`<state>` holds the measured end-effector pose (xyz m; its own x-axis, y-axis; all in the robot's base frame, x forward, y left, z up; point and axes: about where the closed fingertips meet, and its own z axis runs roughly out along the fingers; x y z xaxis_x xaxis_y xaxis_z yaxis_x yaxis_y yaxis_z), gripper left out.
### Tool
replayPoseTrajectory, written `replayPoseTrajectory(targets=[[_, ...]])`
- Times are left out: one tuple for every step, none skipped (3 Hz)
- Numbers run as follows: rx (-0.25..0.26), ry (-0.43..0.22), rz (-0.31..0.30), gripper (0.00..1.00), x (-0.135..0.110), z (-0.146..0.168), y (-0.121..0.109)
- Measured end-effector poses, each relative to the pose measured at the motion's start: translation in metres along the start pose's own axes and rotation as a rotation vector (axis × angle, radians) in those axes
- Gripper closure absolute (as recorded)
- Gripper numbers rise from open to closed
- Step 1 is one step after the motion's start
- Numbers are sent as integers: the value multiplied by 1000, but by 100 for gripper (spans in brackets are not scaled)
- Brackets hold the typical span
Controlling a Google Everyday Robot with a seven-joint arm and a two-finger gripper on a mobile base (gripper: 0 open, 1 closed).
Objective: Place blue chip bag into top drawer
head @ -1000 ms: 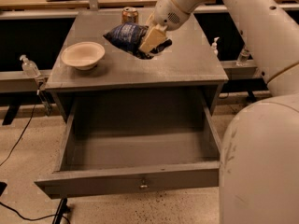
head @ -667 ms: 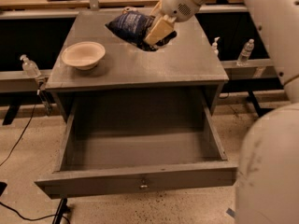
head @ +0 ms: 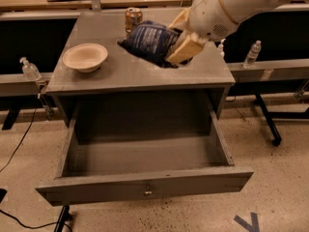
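Item 1, gripper (head: pixel 173 42): it is sitting in the upper centre-right of the frame, at the end of a white arm (head: pixel 231 6) that is reaching in from the upper right corner. Its two tan fingers (head: pixel 187 46) are clenching the bag, one above and one below the bag's right end.

Item 2, bag (head: pixel 145 38): the dark blue, crinkled bag is hanging in that grasp over the rear right part of the cabinet top (head: pixel 135 74), stretching leftward from the fingers. A shadow is showing under its lower edge. Whether that edge is touching the top cannot be told. The bag is lying above and behind the drawer, not inside it.

Item 3, drawer (head: pixel 145 154): it is standing pulled out toward the lower edge of the frame, filling the lower centre. Its grey interior is showing bare. The flat front panel is carrying a small metal knob (head: pixel 148 192) at its middle.

Item 4, other objects on the cabinet top: a can (head: pixel 133 17) is standing upright at the rear, just behind the bag's left end. A pale bowl (head: pixel 85 57) is sitting on the left side, well apart from the bag.

Item 5, surroundings: a clear pump bottle (head: pixel 30 70) is standing at the left edge of the frame on a low ledge. A water bottle (head: pixel 252 53) is standing at the right on a matching ledge. A blue mark (head: pixel 248 221) is showing on the speckled floor at the lower right.
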<state>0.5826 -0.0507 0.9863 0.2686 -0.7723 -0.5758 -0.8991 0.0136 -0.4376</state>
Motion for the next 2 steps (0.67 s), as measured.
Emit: replayPoseTrajectory(targets=[[-88,23,19,100,15,30,32],[-81,14,18,100,15,29,29]])
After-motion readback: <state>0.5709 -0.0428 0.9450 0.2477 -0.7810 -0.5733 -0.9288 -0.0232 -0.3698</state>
